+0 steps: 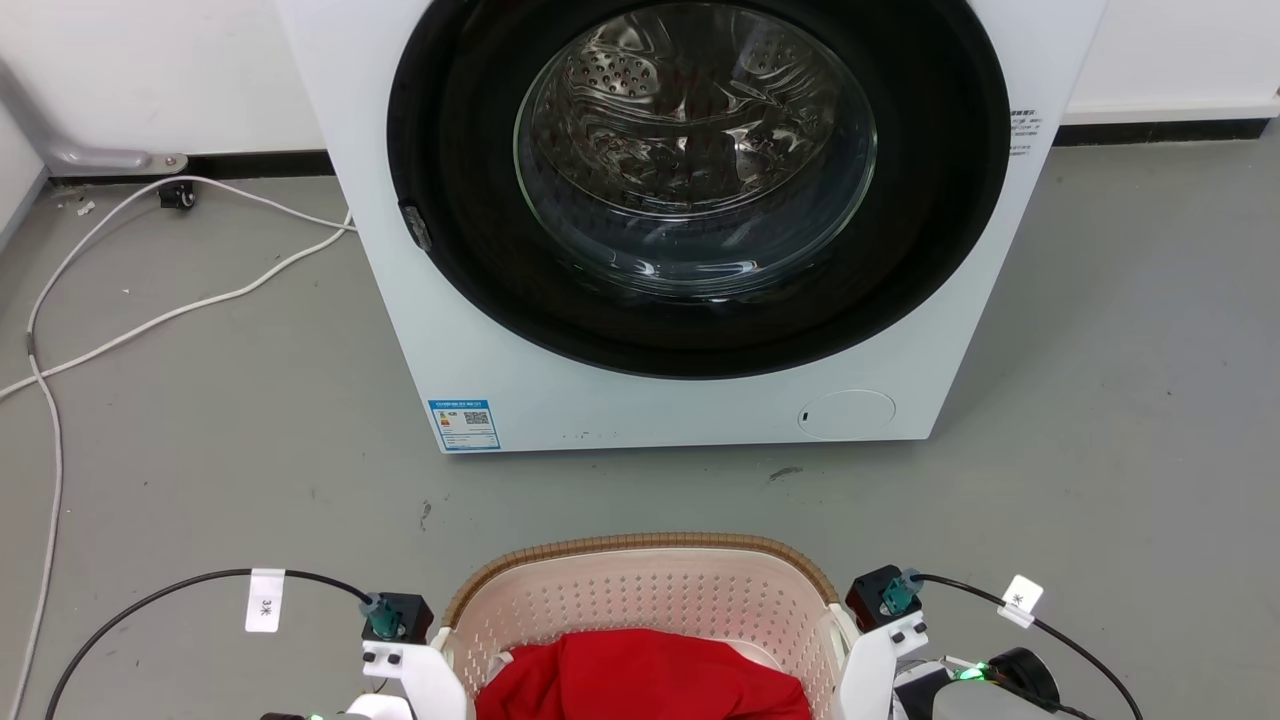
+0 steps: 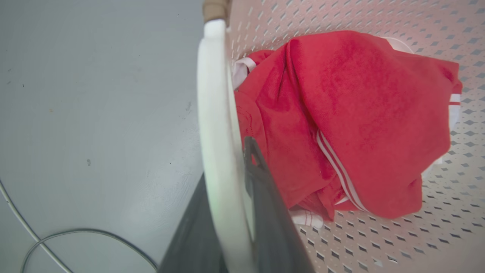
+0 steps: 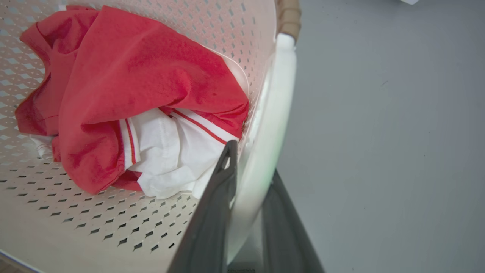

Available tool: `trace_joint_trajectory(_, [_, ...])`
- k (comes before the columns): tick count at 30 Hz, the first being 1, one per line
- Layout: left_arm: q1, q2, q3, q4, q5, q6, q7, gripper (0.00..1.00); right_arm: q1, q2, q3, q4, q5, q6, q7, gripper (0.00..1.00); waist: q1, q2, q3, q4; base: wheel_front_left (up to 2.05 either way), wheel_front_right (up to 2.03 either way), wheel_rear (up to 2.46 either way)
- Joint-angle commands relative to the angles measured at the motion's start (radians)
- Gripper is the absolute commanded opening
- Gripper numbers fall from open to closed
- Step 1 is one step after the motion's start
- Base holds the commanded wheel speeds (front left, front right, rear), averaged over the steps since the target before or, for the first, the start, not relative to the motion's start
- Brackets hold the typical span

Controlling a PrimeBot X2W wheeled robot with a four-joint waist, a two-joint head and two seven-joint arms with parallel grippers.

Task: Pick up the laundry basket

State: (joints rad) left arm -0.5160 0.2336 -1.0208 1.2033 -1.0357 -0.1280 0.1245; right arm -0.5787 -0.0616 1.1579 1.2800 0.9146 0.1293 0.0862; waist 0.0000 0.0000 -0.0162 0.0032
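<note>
light was bright, even, soft; shadows were faint. glare streaked the washer door glass [image 1: 695, 150] at 12 o'clock of the head view. wrist views bowed at the edges; near fingers [image 2: 267, 212] and white handle [image 2: 216, 113] were blurred.

washing machine [image 1: 690, 410]: white, round glass door | white cables [image 1: 230, 294]: on grey floor [image 1: 200, 480], left | red garment [image 2: 360, 113]: bunched over white cloth [image 3: 170, 159]

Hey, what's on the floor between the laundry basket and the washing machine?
Nothing: in the head view, the stretch between the laundry basket and the washing machine is bare grey floor with a few small dark scuffs.
</note>
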Motion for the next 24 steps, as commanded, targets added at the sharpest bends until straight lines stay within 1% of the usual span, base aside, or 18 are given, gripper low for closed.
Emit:
trace_joint_trajectory(1, [-0.014, 0.004, -0.006, 0.0, -0.002, -0.003, 0.0, 0.0, -0.018, -0.004, 0.007, 0.003, 0.001, 0.003, -0.001, 0.0, 0.0, 0.0, 0.0, 0.0, 0.0, 0.0, 0.0])
trace_joint_trajectory(24, [-0.025, 0.008, -0.057, 0.006, -0.046, -0.003, -0.005, 0.0, -0.018, -0.005, 0.043, 0.005, 0.036, 0.003, 0.0, 0.0, 0.0, 0.0, 0.001, -0.002, 0.0, 0.0, 0.0])
